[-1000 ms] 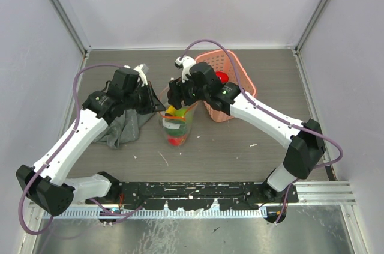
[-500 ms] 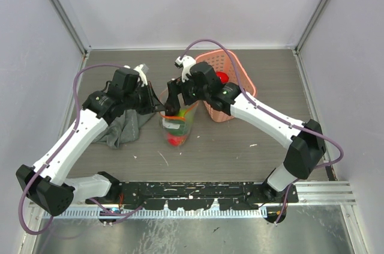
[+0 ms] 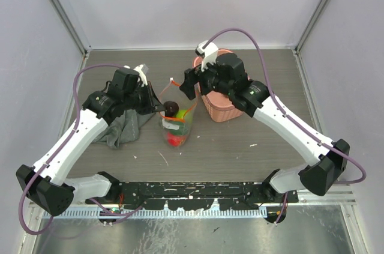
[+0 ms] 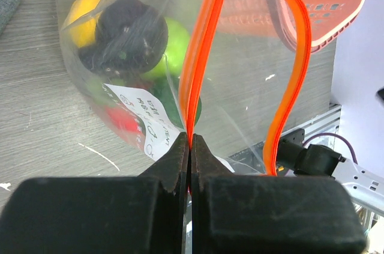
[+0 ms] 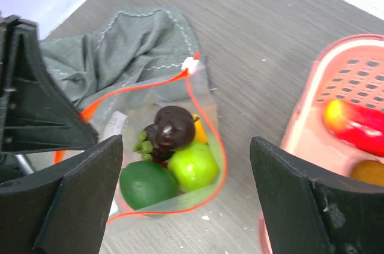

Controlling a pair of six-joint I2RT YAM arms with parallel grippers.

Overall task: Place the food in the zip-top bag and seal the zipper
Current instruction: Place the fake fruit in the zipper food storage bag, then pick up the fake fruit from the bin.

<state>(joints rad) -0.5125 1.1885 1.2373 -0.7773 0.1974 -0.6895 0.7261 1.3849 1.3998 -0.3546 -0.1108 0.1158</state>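
The clear zip-top bag (image 3: 180,129) stands on the table with its mouth open. My left gripper (image 4: 190,143) is shut on one side of the red-orange zipper (image 4: 201,56) and holds it up. The other side of the strip bows outward. The zipper's white slider tab (image 5: 192,63) sits at the far end. Inside the bag lie a dark round fruit (image 5: 174,129), a light green fruit (image 5: 193,165), a dark green one (image 5: 147,183) and a yellow piece. My right gripper (image 5: 186,143) hangs open and empty above the bag mouth.
The pink basket (image 5: 312,104) stands to the right of the bag and holds a red food item (image 5: 354,123) and an orange-brown one (image 5: 367,171). A crumpled grey cloth (image 3: 123,128) lies left of the bag, under my left arm. Walls enclose the table.
My right gripper opened wider and lifted away from the bag mouth toward the basket. The dark fruit now lies on top of the other food in the bag. The left arm has not moved.
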